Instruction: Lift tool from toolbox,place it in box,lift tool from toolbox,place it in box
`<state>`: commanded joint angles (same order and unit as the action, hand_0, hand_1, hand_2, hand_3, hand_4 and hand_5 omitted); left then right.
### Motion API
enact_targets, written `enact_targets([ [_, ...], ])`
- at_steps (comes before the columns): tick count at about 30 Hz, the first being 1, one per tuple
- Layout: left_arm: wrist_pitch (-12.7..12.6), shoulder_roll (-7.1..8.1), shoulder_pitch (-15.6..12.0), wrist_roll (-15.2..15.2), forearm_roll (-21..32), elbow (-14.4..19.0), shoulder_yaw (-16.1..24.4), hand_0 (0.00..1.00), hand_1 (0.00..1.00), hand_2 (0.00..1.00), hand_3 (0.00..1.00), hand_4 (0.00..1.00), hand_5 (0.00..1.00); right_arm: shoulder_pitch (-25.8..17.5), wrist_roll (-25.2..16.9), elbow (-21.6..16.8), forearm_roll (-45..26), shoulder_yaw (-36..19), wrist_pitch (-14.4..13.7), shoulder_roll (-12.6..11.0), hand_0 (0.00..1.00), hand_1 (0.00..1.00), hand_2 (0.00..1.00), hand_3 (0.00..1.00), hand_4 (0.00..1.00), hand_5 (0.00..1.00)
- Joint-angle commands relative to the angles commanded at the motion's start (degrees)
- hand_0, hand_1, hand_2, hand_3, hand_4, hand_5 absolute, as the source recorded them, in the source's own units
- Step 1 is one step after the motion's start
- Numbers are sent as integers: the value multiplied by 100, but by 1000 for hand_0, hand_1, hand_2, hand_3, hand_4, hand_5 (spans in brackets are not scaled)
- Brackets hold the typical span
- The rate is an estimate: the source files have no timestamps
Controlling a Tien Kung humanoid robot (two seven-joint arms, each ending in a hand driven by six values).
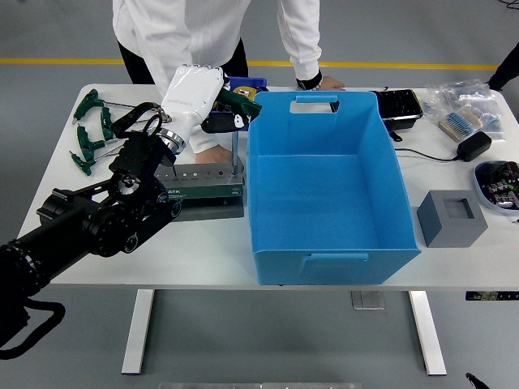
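Note:
My left hand [217, 109], white with a black arm, is shut on a T-handle tool [233, 115] with a green and black grip. Its thin shaft [234, 150] hangs straight down, and its tip is at the top of the green tool rack [203, 186] next to the blue box's left wall. The open blue box [336, 257] stands mid-table with nothing inside. A person's hand [204, 154] rests behind the rack, partly hidden by my hand. The person's other hand [323, 82] lies on the table behind the box.
Several green T-handle wrenches [91, 130] lie at the far left. A blue parts tray [247, 83] sits behind my hand. To the right are a grey block [452, 217], a black tray [403, 105], a power adapter [474, 146], bagged parts [462, 101] and a bowl [499, 185].

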<state>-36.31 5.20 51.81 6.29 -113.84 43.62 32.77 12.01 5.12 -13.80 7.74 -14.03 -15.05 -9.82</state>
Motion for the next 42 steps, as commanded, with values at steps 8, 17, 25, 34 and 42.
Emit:
enact_targets([
  [8,489,323,208,189,-411,808,346,78,2,36,70,837,583,-58,-6,15,-12,-8,-7,18,677,678,739,588,840,785],
  [17,664,562,498,284,-585,1415,630,78,2,36,69,825,599,-85,-7,20,-3,-18,-5,20,677,678,739,588,840,785],
  [25,766,428,638,463,-309,2371,549,77,2,36,69,820,613,-82,9,21,51,-46,-5,18,677,678,739,588,840,784],
  [34,704,-117,695,390,586,2592,-525,82,2,36,69,816,613,-22,27,7,87,-65,-4,-1,677,678,739,587,840,784],
  [42,935,-520,709,-275,1430,1816,-1292,139,30,98,123,825,617,23,-5,1,42,-35,-13,-33,677,677,739,587,840,784],
])
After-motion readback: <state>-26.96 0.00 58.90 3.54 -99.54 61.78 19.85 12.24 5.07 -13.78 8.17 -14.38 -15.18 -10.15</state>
